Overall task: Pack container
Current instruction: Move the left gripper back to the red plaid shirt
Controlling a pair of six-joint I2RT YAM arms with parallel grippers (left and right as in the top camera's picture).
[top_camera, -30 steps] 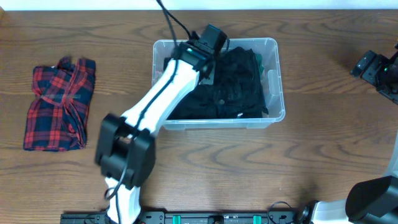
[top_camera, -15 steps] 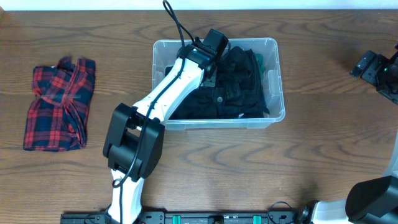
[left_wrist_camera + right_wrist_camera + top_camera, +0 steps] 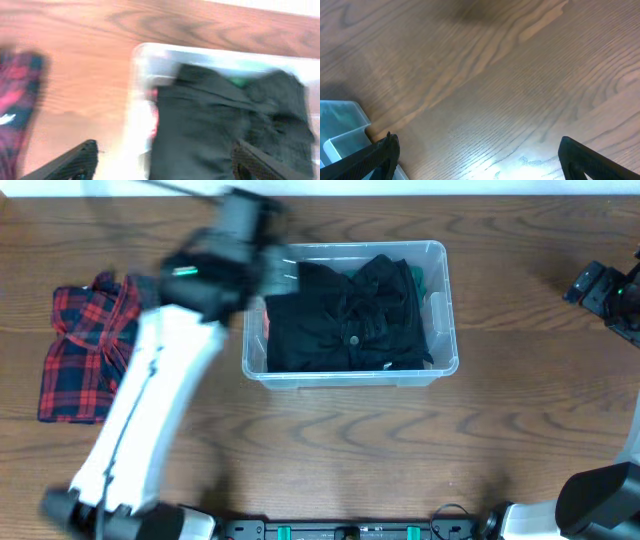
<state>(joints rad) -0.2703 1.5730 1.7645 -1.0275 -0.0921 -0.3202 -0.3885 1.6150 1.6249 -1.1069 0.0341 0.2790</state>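
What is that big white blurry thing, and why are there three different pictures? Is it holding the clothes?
The white thing is a robot arm, blurry because it is moving fast. At its end is the left gripper, a two-fingered claw. One picture looks down from above the wooden table. The other two come from little cameras on each arm's wrist, so you see the fingertips at the bottom corners. On the table sits the container, a clear plastic box with black clothes inside. A red checked shirt lies to its left. The right gripper waits far off at the table's side. Both claws are open and hold nothing.
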